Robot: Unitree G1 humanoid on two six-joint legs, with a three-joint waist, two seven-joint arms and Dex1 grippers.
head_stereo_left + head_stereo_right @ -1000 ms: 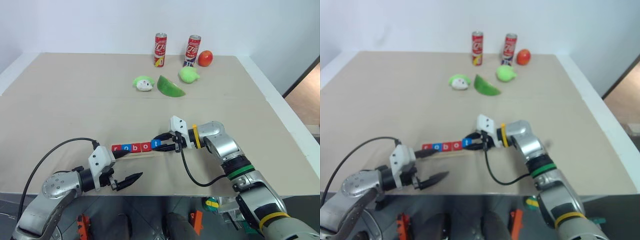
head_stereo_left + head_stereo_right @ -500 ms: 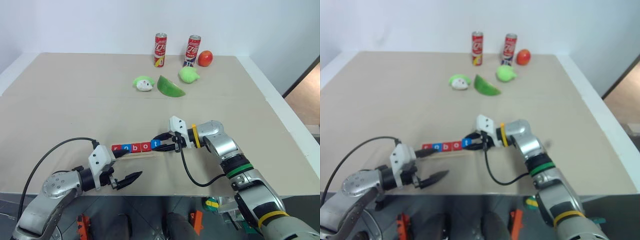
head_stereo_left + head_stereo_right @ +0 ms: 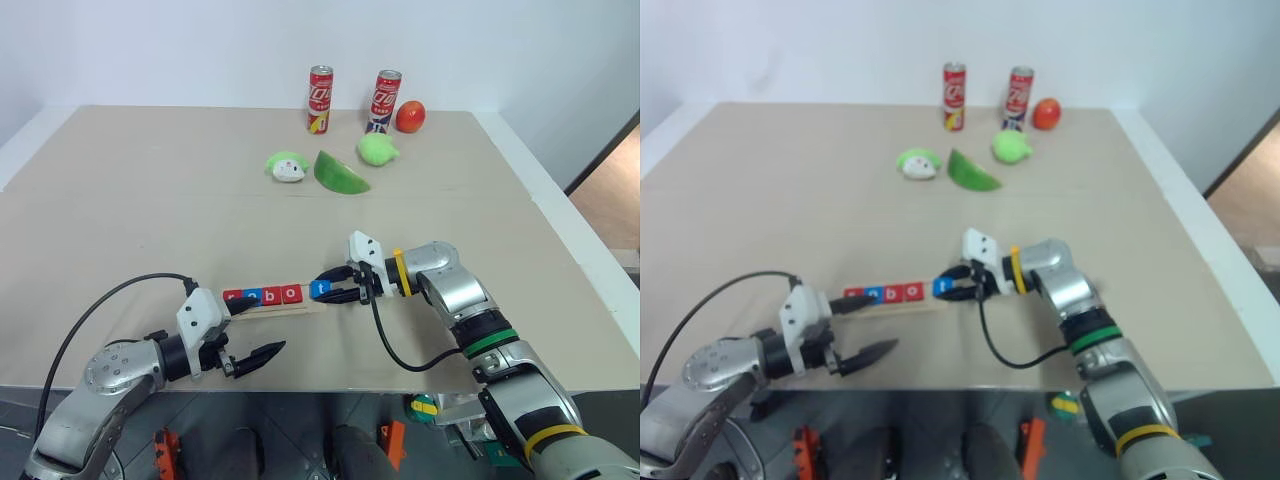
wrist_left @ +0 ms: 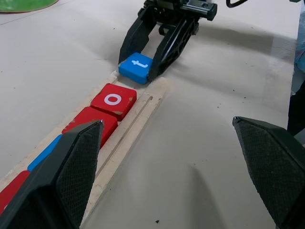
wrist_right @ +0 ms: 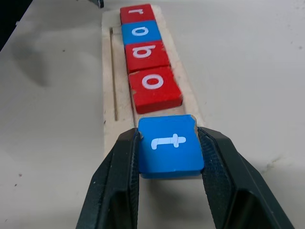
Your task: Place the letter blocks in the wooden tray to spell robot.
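Now the right gripper (image 3: 331,290) has drawn back toward the robot's right, and the blue t tile (image 5: 170,145) has gone with it. A second ago that tile sat tight against the red o at the end of the row; at present a small gap shows between the two. The black fingers (image 5: 120,179) remain clamped on the t's two side edges, and the tile sits at the very end of the tray (image 5: 108,98), its far edge overhanging the rounded corner. Whether it rests flat on the wood or is lifted slightly I cannot tell.

The other four tiles (image 5: 143,52) have not shifted: red r, blue o, red b, red o lie in line on the tray, touching one another, with the narrow groove running alongside them.

The left gripper (image 3: 252,330) has kept its place at the near left of the table (image 3: 120,200), jaws spread wide and holding nothing, one finger (image 3: 240,305) near the r end of the tray.

Far back on the table, well apart from the work, two red cans (image 3: 320,99), a tomato (image 3: 410,116) and three green toys (image 3: 340,172) stand as they did before.
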